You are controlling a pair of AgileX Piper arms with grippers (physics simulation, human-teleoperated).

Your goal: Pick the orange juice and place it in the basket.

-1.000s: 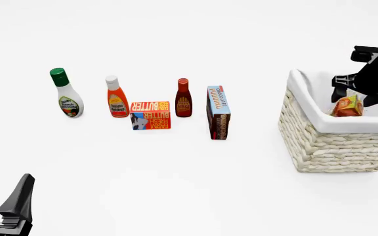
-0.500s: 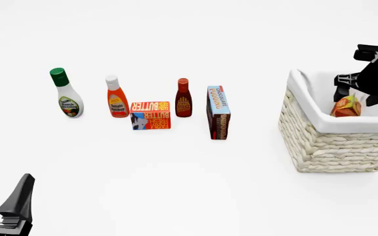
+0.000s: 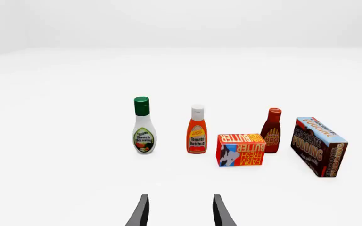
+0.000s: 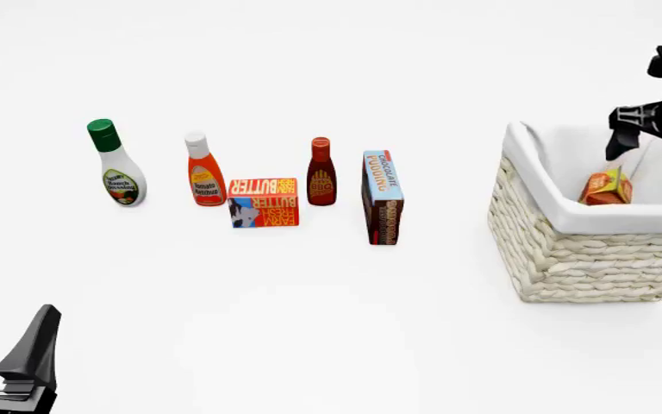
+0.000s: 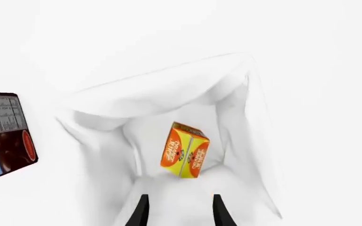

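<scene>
The orange juice, a small orange and yellow carton, rests inside the basket at the right of the table, tilted against the white lining. In the right wrist view the orange juice lies on the lining of the basket, free of the fingers. My right gripper hangs open above the basket, clear of the carton; my right gripper has nothing between its fingers. My left gripper stands open and empty at the near left edge, and the left wrist view also shows the left gripper open.
A row of groceries stands left of the basket: a ranch bottle, a ketchup bottle, a flat butter box, a BBQ sauce bottle and a tall pudding box. The pudding box sits just outside the basket.
My right gripper has lifted up and to the right, away from the carton. The orange juice stays inside the basket. The left arm has not moved.
</scene>
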